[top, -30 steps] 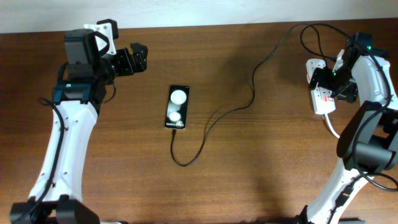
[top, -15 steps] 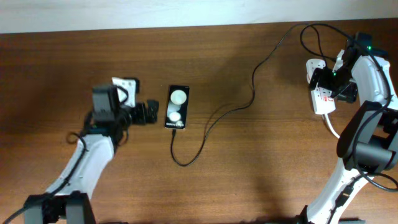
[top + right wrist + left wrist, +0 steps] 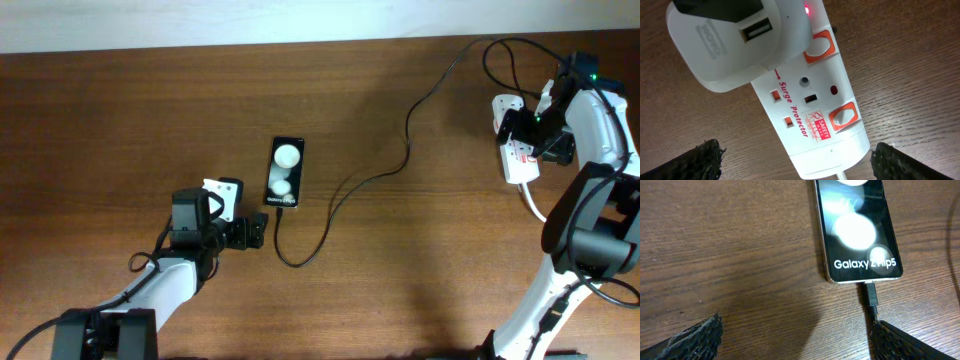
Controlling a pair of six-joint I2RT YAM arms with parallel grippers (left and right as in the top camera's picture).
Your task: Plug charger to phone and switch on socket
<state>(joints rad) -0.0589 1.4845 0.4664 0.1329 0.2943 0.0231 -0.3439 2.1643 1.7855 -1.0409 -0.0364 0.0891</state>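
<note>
On brown wooden table: glossy black rectangular phone, thin black charger cable plugged in; white elongated socket strip. Left gripper, right gripper: fingers spread wide, empty.

Right claw: two dark ribbed fingertips at the bottom corners, spread wide, gripping nothing.
Power strip: white, lying slantwise on the desk; its near end sits between the fingertips, touching neither.
Adapter: white, plugged in at the strip's far end, ahead and left of the claw, USB slot facing up.
Switches: two orange rockers, one beside the adapter, one nearer the claw's right fingertip.
Light: small red glow at the far end.
Lettering: "Surge Protector" in red.
Desk: brown wood grain.
</note>
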